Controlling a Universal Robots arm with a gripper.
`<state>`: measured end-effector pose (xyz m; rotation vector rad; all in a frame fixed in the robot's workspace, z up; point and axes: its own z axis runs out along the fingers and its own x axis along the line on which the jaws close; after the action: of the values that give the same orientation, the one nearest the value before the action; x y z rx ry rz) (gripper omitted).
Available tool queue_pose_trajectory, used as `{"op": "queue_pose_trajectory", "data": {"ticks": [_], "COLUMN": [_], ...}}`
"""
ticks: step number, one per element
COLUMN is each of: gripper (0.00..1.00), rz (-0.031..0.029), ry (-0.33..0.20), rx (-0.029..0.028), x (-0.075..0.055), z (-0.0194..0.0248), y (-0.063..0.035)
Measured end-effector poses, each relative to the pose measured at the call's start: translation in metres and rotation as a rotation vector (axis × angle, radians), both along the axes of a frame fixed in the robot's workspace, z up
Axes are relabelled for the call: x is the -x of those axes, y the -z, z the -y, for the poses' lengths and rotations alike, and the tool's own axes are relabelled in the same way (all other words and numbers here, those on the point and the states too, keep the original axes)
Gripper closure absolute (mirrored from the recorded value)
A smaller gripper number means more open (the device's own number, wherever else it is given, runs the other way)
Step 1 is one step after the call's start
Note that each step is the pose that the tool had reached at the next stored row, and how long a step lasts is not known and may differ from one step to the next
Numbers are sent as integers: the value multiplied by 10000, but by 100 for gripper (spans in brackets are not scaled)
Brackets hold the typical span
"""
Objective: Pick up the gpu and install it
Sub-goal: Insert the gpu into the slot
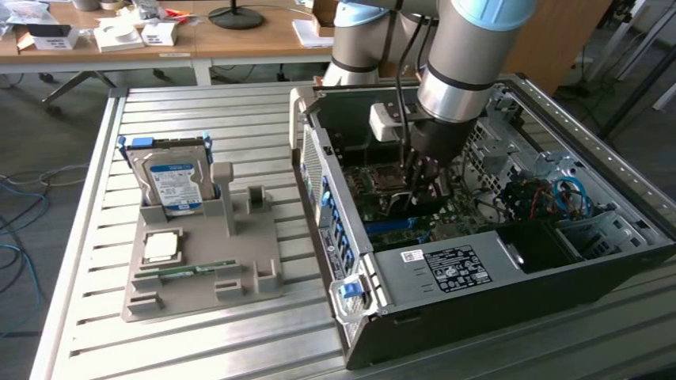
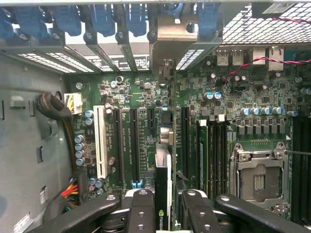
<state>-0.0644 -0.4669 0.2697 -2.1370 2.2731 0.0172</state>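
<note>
Fingers [image 2: 142,213] pinch the gpu [image 2: 163,191] edge-on above the motherboard [image 2: 194,92].

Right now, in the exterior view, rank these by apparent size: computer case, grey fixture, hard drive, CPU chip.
1. computer case
2. grey fixture
3. hard drive
4. CPU chip
The gaps are clear, with no ties.

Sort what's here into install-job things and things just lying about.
Job: thin circuit card with silver bracket; black tool gripping it; open black computer case with green motherboard.
Idle: blue-labelled silver hard drive; square silver processor; narrow green memory stick; grey plastic holder.
</note>
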Motion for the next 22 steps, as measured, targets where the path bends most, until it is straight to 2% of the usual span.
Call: {"op": "queue_pose_trajectory", "data": {"ticks": [6, 22], "gripper": [74, 74], "rz": [-1, 1], "ry": [5, 9], "rx": [1, -1], "x": [16, 31], "z": [-18, -25], "y": [6, 29]}}
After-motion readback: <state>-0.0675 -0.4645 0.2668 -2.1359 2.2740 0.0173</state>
